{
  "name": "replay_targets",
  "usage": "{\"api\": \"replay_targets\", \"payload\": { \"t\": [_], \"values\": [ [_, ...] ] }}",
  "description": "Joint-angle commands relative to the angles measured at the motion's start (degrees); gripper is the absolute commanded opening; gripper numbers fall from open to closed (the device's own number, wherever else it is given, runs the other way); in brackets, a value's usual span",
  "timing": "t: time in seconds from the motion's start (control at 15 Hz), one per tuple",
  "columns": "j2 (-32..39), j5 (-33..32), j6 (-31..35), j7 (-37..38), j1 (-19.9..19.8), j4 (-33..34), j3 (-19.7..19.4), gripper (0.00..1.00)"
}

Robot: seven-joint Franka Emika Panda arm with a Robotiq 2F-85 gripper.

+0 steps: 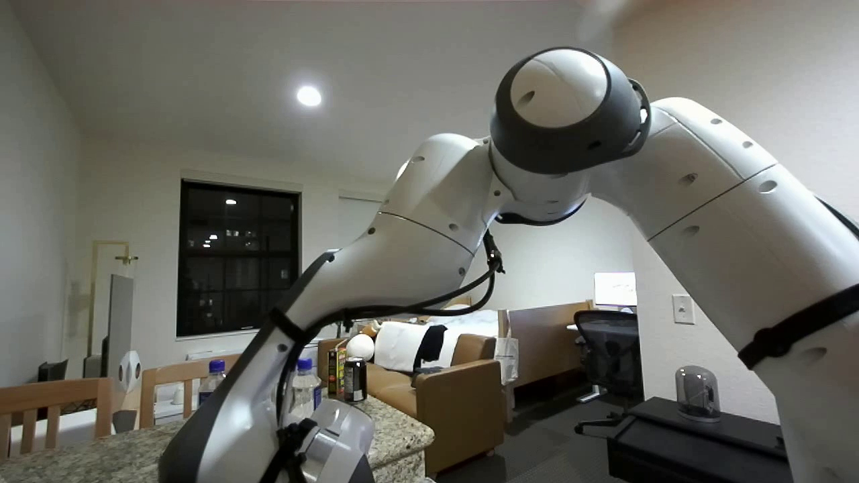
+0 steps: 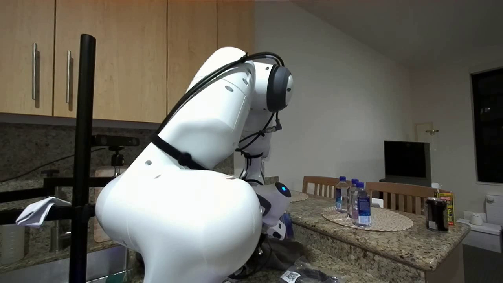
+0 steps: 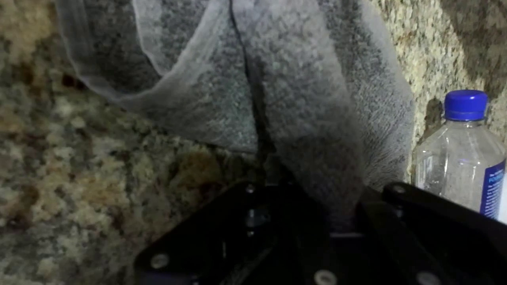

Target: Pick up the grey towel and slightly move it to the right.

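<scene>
Pincer [image 3: 323,194], narrowed, apparently holds a fold of the grey towel [image 3: 305,79], though dimness hides the bite; the rest spreads ahead. A gentle, low lift should avoid the bottle [image 3: 457,158] beside the pincer.

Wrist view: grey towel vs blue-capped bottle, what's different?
The grey towel is opaque, fuzzy cloth; the blue-capped bottle is clear with a blue label. The towel is rumpled; the bottle has a firm shape. A fold of the towel is held in the end effector; the bottle is outside it. Both show against granite countertop.
</scene>
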Motion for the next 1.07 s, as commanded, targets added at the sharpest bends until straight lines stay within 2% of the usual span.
{"api": "replay_targets", "payload": {
  "t": [0.0,0.2,0.73,1.0],
  "values": [
    [-0.1,-7.9,1.3,10.5,3.2,1.4,-3.1,0.11],
    [-0.8,-18.6,0.1,21.8,5.2,2.2,-5.7,0.11],
    [-5.1,-45.6,-5.6,47.5,7.1,4.4,-9.7,0.10],
    [-7.2,-56.9,-7.2,57.7,8.5,5.2,-12.3,0.10]
  ]
}}
